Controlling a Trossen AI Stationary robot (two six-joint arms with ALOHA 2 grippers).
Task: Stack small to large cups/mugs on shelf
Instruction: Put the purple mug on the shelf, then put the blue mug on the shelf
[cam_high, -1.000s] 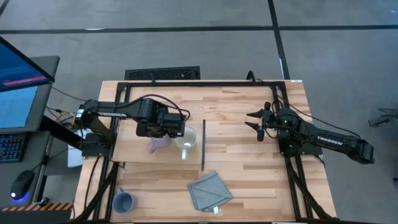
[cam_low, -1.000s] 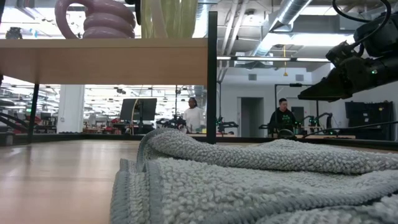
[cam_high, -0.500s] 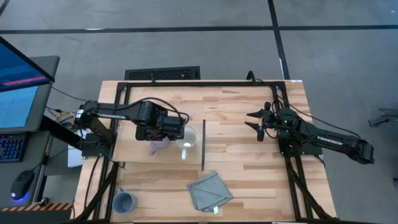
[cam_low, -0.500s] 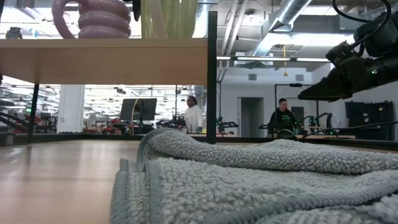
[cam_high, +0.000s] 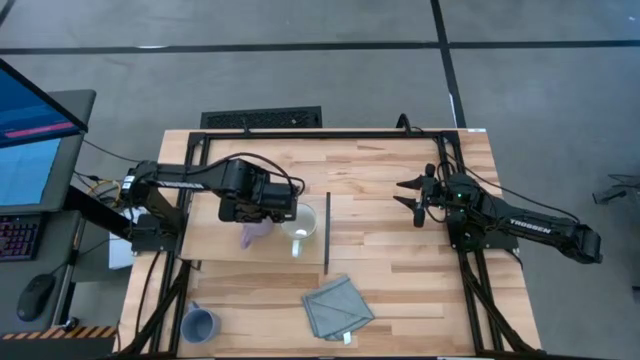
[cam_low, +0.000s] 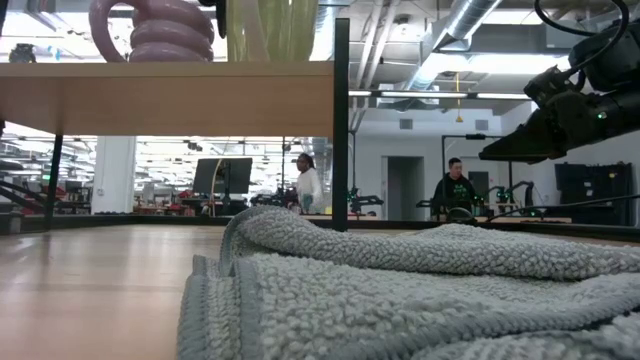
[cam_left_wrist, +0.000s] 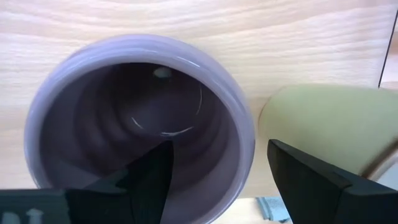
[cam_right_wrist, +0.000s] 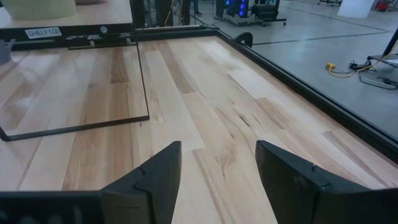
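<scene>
A ribbed purple mug (cam_left_wrist: 140, 118) stands upright by its base on the light wood shelf (cam_high: 210, 245), its handle showing in the low view (cam_low: 100, 25). Right beside it on the shelf stands a pale green mug (cam_high: 299, 226). My left gripper (cam_left_wrist: 217, 174) hangs over the purple mug pointing down, open. One finger (cam_left_wrist: 149, 177) is inside the mug and the other (cam_left_wrist: 311, 180) is outside, between the two mugs. A blue-grey mug (cam_high: 200, 323) stands on the table at the near left. My right gripper (cam_high: 412, 196) waits open above the table's right half.
A thin dark open frame supports the shelf's right edge, close to the pale green mug. A grey-blue cloth (cam_high: 338, 307) lies crumpled on the table near the front edge. Bare wood tabletop (cam_right_wrist: 205, 93) spreads out in front of the right gripper.
</scene>
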